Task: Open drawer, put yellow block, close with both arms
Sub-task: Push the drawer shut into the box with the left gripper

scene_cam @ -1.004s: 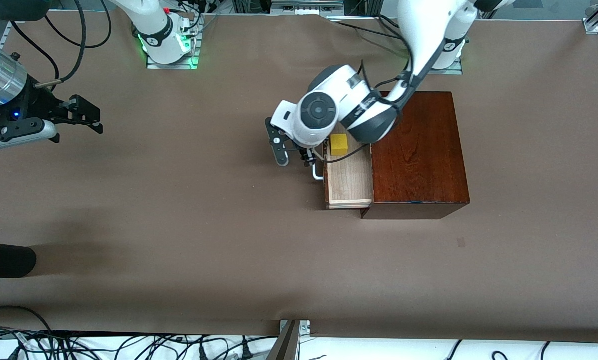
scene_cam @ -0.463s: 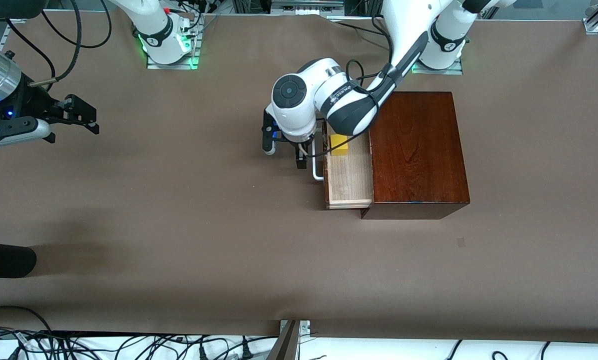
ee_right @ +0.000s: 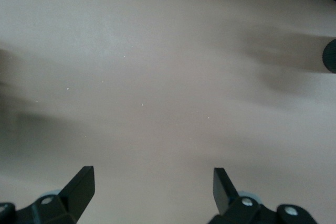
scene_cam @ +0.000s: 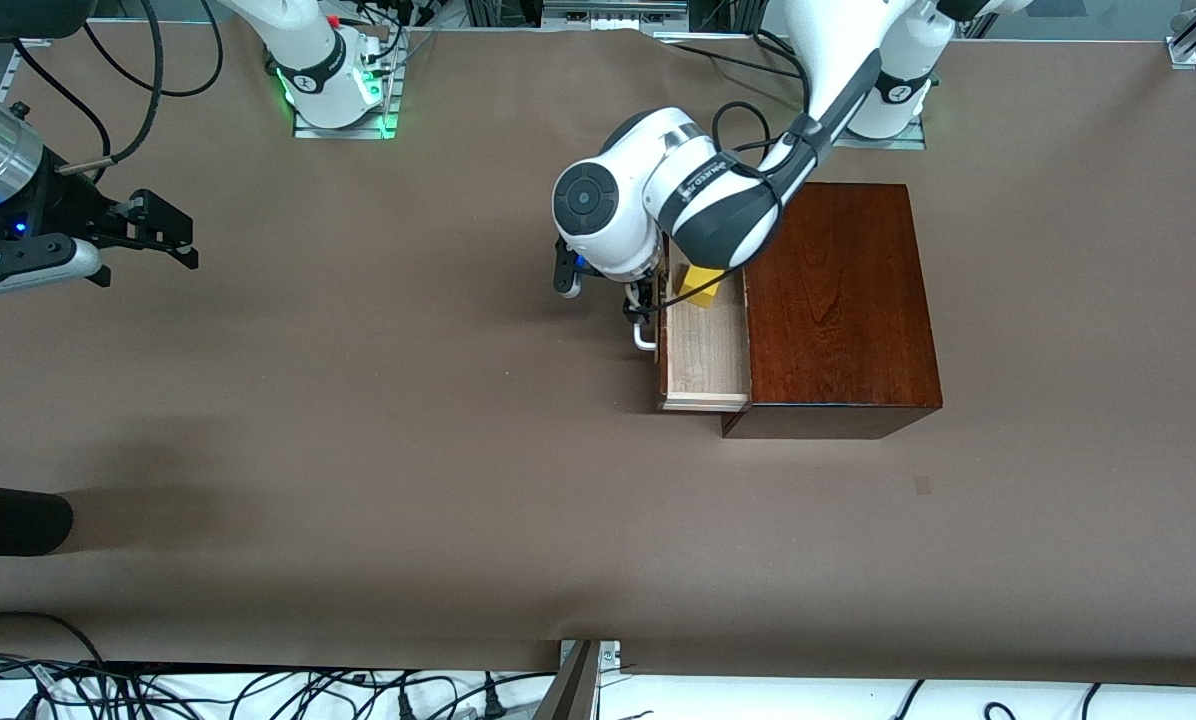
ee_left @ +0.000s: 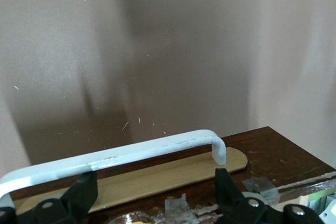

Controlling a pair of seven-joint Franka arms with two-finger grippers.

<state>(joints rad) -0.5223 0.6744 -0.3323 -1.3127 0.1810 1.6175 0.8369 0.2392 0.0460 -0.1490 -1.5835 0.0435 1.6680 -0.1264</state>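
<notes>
The left gripper (scene_cam: 603,290) hangs with fingers spread wide, holding nothing, just beside the drawer's white bar handle (ee_left: 113,155). The drawer (scene_cam: 708,350), a pale wood tray, stands partly out of the glossy dark box (scene_cam: 838,300). A small bright yellow block (scene_cam: 700,285) lies inside it. The right gripper (scene_cam: 153,235) waits, open and empty, over the table's (scene_cam: 358,450) right-arm end.
</notes>
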